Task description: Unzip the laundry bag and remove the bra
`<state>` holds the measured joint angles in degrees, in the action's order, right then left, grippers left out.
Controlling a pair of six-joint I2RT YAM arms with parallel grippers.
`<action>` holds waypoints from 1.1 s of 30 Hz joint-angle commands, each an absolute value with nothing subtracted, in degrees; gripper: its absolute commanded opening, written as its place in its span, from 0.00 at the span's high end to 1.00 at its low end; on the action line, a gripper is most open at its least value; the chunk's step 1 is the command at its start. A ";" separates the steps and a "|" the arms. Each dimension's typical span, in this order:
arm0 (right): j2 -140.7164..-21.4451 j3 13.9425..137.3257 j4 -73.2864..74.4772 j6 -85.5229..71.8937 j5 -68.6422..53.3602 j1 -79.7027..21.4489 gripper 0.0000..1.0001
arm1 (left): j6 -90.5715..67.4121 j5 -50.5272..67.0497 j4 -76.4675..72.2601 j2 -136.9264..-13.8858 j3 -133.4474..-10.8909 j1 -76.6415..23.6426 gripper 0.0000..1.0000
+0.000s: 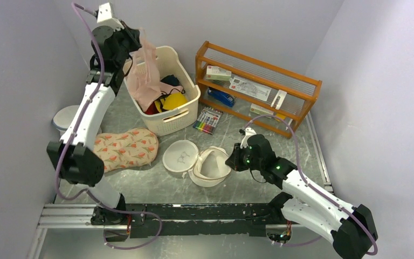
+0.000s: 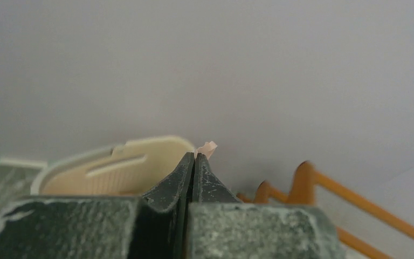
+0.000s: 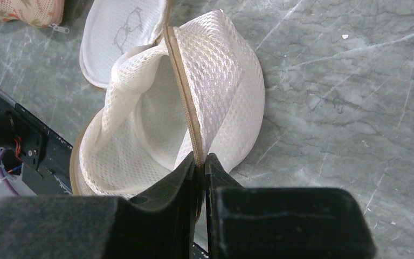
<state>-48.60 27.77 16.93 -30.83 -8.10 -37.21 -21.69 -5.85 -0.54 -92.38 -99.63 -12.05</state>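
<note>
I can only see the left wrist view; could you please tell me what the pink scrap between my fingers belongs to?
Observer: It is a pale pink bra, hanging from the left gripper over the cream basket.
Operator: Thank you. Is the laundry bag open?
Observer: Yes, the laundry bag lies unzipped, its flat top folded aside.
Operator: And the right gripper?
Observer: The right gripper is shut on the bag's zip edge.

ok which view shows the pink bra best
Top external: the pink bra hangs in full from the left gripper over the basket. Left wrist shows only a pink scrap at the shut jaws' tips. Right wrist shows none of it, only the opened laundry bag.
</note>
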 commanded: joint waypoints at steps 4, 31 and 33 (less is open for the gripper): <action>-48.84 29.89 17.64 -30.10 -7.05 -37.45 0.90 | -30.30 13.99 5.86 -103.46 -96.55 -6.42 0.93; -49.54 28.81 14.66 -29.00 -8.88 -37.54 0.90 | -30.34 22.07 7.66 -71.21 -61.47 -7.57 0.12; -49.17 28.12 14.07 -28.90 -9.36 -37.58 0.90 | -30.84 23.86 6.56 -67.00 -57.54 -10.12 0.11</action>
